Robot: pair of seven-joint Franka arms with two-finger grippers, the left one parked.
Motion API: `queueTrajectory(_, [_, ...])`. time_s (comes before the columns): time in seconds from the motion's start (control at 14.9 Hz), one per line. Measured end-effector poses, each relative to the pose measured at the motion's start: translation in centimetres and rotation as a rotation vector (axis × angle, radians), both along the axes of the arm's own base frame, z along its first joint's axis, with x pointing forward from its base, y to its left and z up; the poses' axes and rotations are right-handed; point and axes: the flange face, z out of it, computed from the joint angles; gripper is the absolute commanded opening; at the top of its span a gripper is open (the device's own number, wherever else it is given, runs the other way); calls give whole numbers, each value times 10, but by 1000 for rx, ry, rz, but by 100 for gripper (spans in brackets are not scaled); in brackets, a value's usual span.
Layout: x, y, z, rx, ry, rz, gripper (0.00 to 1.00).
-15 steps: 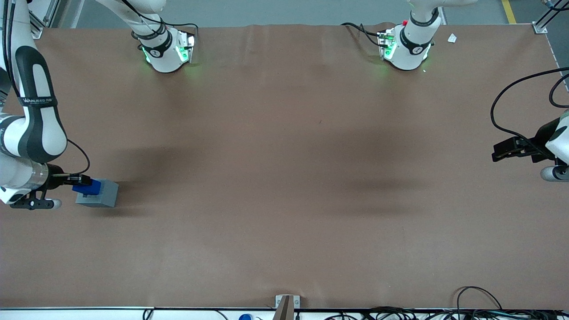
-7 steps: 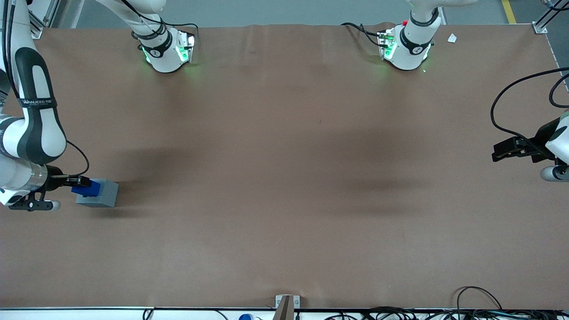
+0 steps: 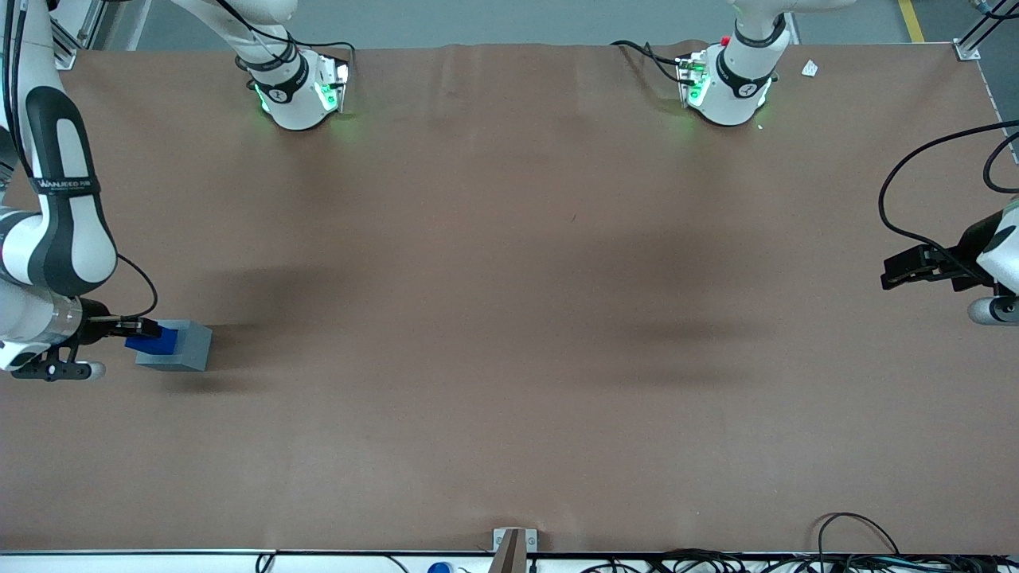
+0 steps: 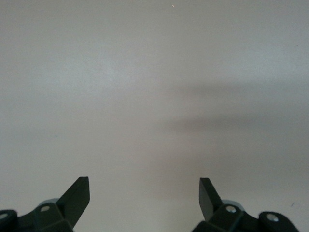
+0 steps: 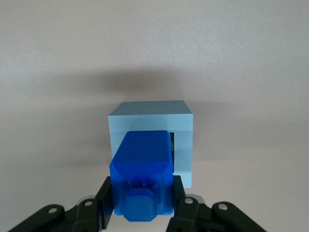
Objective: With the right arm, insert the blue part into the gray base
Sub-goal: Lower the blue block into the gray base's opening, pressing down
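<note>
The gray base (image 3: 185, 348) rests on the brown table near the working arm's end. My right arm's gripper (image 3: 143, 328) is shut on the blue part (image 3: 151, 342), which hangs over the edge of the base nearest that arm. In the right wrist view the gripper (image 5: 141, 194) clamps the blue part (image 5: 143, 166) between its black fingers (image 5: 104, 195), stud toward the camera. The part covers most of the recess in the gray base (image 5: 183, 145); only a dark sliver of the recess (image 5: 172, 145) shows beside it.
Two arm bases (image 3: 298, 91) (image 3: 728, 83) with green lights stand at the table's back edge. The parked arm's gripper (image 3: 915, 267) hangs at its end of the table. A metal bracket (image 3: 513, 543) and cables (image 3: 860, 549) sit along the front edge.
The gripper and the blue part have shifted slightly toward the working arm's end of the table, so the part overlaps the gray base a little less. The base has not moved.
</note>
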Motion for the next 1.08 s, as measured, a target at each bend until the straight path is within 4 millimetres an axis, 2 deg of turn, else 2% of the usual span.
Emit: queueTrajectory(1.08, [-1, -9, -1, 0, 2, -14, 2])
